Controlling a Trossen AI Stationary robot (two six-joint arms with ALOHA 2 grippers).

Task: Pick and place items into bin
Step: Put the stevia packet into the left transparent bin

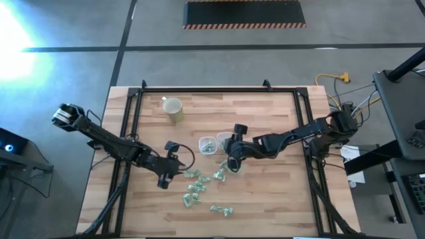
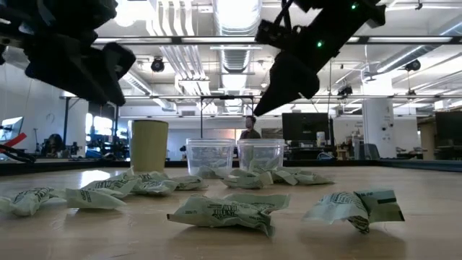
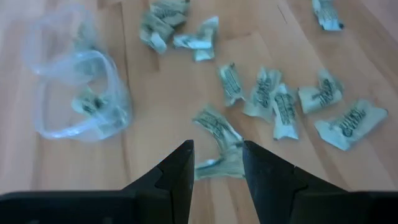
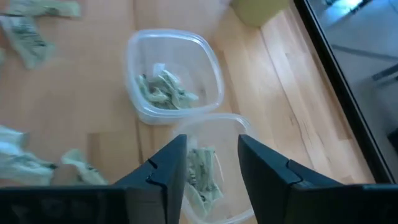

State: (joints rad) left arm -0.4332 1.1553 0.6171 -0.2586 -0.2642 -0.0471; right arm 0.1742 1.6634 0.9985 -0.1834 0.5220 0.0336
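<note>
Several small pale green-and-white wrapped items lie loose on the wooden table; they also show in the left wrist view. Two clear plastic bins stand side by side mid-table, each with items inside. My left gripper hovers open above one crumpled item, touching nothing. My right gripper hangs open over the nearer bin, where an item lies below its fingers.
A beige cup stands upright at the far left of the table. A black frame runs along the table's far edge and sides. Bare wood lies on the right half and along the near edge.
</note>
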